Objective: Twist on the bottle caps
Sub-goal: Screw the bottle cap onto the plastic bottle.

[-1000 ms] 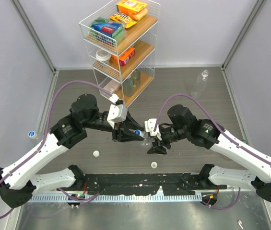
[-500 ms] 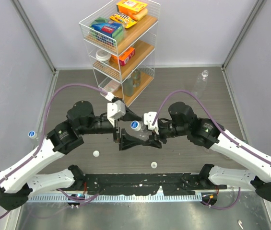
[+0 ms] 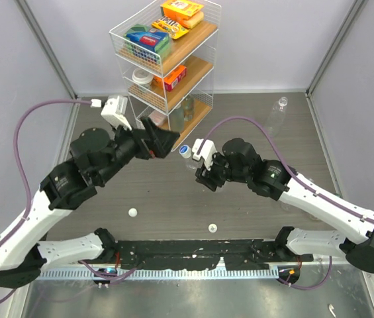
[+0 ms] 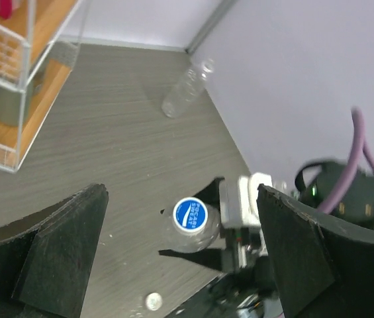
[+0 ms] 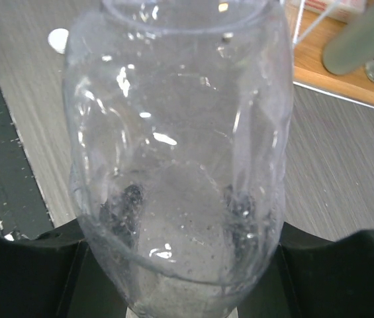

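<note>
The right gripper is pinching a clear, dimpled plastic bottle wearing a round blue-and-white cap. The left gripper is hovering just left, jaws spread wide.

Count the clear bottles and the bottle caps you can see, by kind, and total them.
Clear bottles: 3 (held bottle, far bottle, bottle partly hidden behind the right arm)
Loose white caps: 2 (left cap, right cap)
Blue-topped cap, on held bottle: 1
Total: 6

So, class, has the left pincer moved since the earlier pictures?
Yes. The left pincer has swung away from the capped bottle and toward the far wire shelf rack, and it now stands open.
</note>
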Tool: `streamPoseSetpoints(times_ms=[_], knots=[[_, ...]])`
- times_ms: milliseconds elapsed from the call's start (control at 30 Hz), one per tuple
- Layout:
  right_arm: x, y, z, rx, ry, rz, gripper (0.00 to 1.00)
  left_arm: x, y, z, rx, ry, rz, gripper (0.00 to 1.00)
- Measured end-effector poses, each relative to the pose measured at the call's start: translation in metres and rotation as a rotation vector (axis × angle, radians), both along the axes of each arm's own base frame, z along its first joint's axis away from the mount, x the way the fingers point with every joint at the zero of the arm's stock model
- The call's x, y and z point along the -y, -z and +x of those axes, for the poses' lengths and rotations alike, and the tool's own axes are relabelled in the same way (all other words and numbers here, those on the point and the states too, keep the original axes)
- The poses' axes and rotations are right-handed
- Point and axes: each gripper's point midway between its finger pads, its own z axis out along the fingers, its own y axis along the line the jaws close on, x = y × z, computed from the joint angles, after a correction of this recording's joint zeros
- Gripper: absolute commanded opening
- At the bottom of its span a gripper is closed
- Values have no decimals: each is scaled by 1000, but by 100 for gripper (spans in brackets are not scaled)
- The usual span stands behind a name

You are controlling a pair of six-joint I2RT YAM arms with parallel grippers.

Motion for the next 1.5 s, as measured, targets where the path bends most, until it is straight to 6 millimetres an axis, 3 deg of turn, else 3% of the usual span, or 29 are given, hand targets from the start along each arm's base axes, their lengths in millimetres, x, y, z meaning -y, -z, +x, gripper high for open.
streamPoseSetpoints(times_ms=[133, 267, 400, 633, 900, 1300, 1500], knots=[[5, 1, 10, 18, 64, -14, 1, -2, 2, 21, -184, -162, -42, 98], [9, 0, 17, 37, 104, -21, 1, 12, 42, 30, -323, -206, 6, 95], [13, 1, 23, 52, 140, -38, 1, 19, 65, 31, -402, -222, 26, 89], [12, 11, 27, 50, 145, -72, 1, 20, 67, 30, -438, -238, -6, 84], [11, 18, 28, 44, 139, -95, 1, 30, 79, 33, -475, -226, 9, 62], [12, 21, 28, 40, 138, -108, 1, 40, 84, 31, -511, -198, 4, 44], [12, 23, 29, 35, 147, -113, 1, 44, 84, 29, -518, -179, -10, 21]])
